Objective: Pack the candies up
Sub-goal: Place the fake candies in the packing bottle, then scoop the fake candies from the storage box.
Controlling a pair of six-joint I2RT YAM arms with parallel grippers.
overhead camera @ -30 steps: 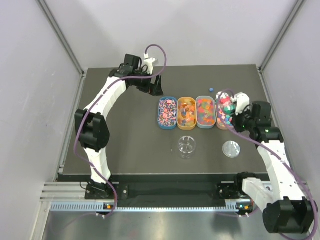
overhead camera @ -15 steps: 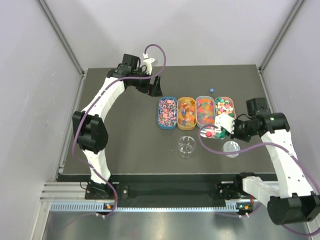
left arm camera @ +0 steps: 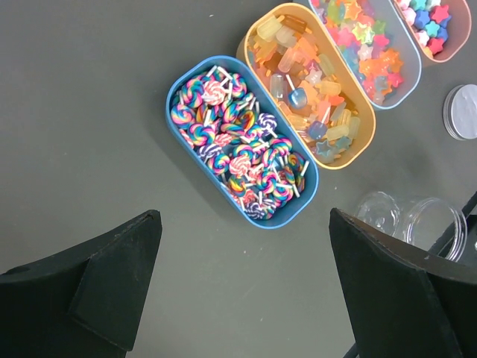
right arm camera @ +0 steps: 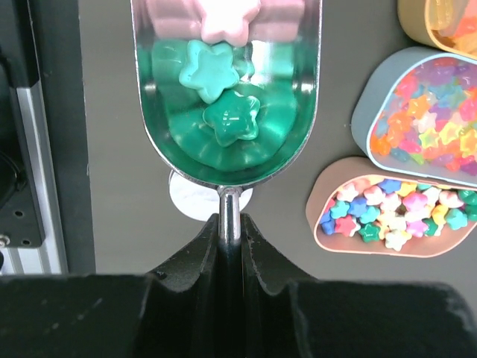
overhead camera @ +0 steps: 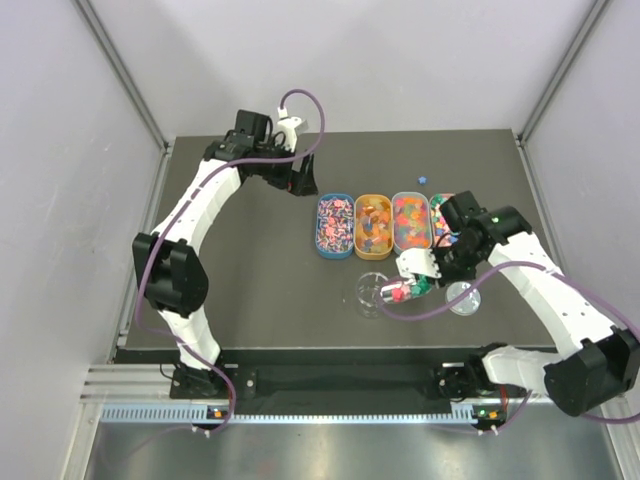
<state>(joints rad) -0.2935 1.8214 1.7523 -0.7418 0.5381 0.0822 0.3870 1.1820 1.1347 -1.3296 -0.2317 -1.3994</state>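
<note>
The right pincer [right arm camera: 229, 226] clamps the handle of the shiny metal scoop [right arm camera: 223, 165], held level, likely so its green and pink star candies [right arm camera: 232, 118] reach the clear round jar [overhead camera: 373, 292] just beside it unspilled, while the left pincer [left arm camera: 244, 224] hangs wide apart, empty.

White arms [overhead camera: 207, 197], blk joints [overhead camera: 168, 280], purple cables [overhead camera: 302, 91]

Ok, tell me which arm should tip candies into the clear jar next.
Right. The right tool is shut on the scoop, already loaded with star candies and held beside the jar. The left tool hangs open and empty beyond the blue tray.
</note>
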